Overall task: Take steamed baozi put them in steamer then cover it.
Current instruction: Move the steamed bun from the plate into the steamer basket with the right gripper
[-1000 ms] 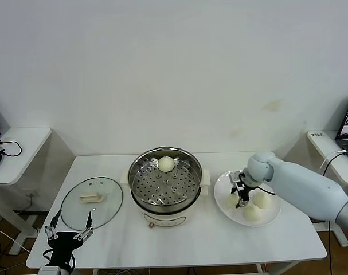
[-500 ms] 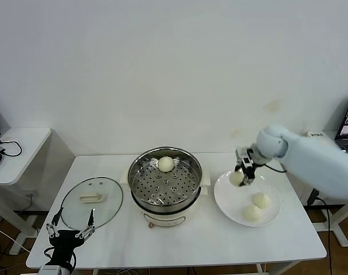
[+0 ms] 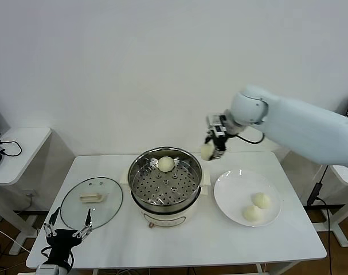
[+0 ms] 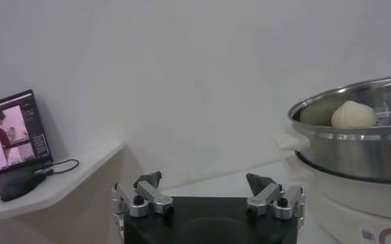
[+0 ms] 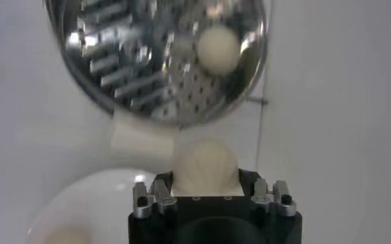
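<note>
Left end effector parked high above the tabletop's front-left corner, fingers spread wide, holding nothing; cover lies flat just beyond it. Steamer at centre, one baozi already on its tray toward the back. Right end effector raised above the steamer's right rim, clamped on a second baozi. Open tray lies below and to the left of that bun, so the right arm is nearer. Plate at right has two buns left.
</note>
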